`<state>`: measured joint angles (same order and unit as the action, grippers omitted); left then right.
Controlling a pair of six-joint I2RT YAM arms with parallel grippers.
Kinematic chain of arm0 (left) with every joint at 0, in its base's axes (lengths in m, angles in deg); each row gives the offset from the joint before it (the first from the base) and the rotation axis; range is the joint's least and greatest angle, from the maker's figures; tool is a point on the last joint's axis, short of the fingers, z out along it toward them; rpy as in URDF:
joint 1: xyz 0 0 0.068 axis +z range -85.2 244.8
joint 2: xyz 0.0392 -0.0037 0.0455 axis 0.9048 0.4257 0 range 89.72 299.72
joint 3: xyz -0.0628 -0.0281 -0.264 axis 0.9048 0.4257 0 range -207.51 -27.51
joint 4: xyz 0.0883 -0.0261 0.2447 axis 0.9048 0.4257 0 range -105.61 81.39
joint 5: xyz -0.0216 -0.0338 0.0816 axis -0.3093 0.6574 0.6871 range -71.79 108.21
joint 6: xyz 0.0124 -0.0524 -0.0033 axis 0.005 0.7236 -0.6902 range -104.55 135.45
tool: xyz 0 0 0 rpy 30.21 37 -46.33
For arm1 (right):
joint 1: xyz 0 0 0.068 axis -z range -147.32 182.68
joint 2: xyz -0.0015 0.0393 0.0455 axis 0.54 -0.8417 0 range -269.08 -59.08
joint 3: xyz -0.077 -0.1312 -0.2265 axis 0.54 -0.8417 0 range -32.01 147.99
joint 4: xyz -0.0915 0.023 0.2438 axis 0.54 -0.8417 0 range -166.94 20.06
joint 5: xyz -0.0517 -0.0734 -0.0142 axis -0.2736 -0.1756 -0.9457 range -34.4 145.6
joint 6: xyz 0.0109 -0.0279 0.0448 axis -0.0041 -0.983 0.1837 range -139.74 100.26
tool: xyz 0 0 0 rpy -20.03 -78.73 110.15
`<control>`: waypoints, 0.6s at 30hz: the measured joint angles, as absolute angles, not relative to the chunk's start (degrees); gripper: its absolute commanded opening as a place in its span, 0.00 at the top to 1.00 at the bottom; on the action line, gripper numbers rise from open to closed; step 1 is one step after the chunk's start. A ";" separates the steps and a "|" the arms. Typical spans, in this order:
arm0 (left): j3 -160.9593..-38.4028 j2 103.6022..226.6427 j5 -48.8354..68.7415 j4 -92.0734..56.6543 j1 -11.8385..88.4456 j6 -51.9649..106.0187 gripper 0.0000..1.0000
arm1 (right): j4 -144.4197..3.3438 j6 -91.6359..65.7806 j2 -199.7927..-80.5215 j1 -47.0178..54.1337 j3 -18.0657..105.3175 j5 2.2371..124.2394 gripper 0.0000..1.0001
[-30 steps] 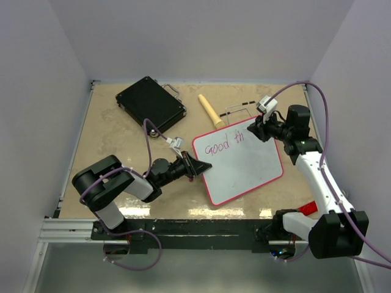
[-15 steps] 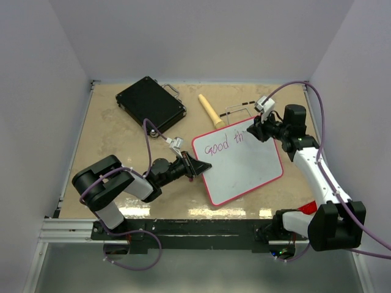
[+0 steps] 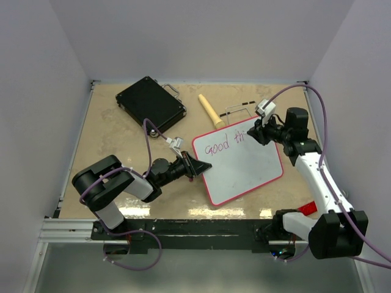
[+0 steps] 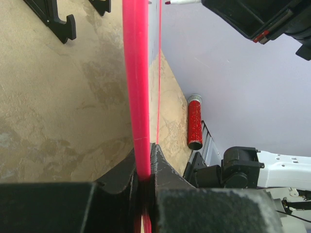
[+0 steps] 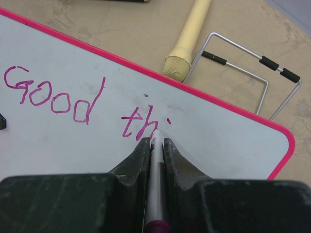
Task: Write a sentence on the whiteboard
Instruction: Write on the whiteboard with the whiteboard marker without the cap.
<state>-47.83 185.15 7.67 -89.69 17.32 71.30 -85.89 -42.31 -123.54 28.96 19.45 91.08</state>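
Observation:
The whiteboard (image 3: 244, 168) lies tilted on the table, white with a pink rim. The sentence (image 3: 223, 143) is in pink marker and reads "Good thi" (image 5: 53, 97). My left gripper (image 3: 204, 166) is shut on the board's left rim (image 4: 136, 87), seen edge-on between the jaws (image 4: 144, 167). My right gripper (image 3: 253, 135) is shut on a white marker (image 5: 156, 165) with a purple end. The marker tip is slightly off the board just after the "h", by a small dot.
A black hard case (image 3: 151, 104) sits at the back left. A cream cylinder (image 3: 209, 110) and a wire stand (image 3: 238, 112) lie behind the board. A red glitter tube (image 4: 195, 121) lies near the right arm's base (image 3: 308, 207).
The right arm has shifted slightly while the marker tip stays by the "th", where a short stroke and dot have appeared. The left arm and board have not moved.

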 measured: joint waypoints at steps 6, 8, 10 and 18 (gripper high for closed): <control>-47.83 185.15 7.69 -89.67 17.32 71.39 1.00 | -86.65 -42.97 -125.71 28.96 19.45 91.17 1.00; -47.76 185.15 7.73 -89.56 17.43 71.67 1.00 | -86.61 -42.99 -126.14 28.96 19.45 91.32 1.00; -47.74 185.15 7.73 -89.54 17.43 71.87 1.00 | -86.63 -42.99 -126.21 28.96 19.45 91.30 1.00; -47.74 185.15 7.73 -89.54 17.43 71.87 1.00 | -85.58 -41.98 -126.19 28.96 19.45 89.75 1.00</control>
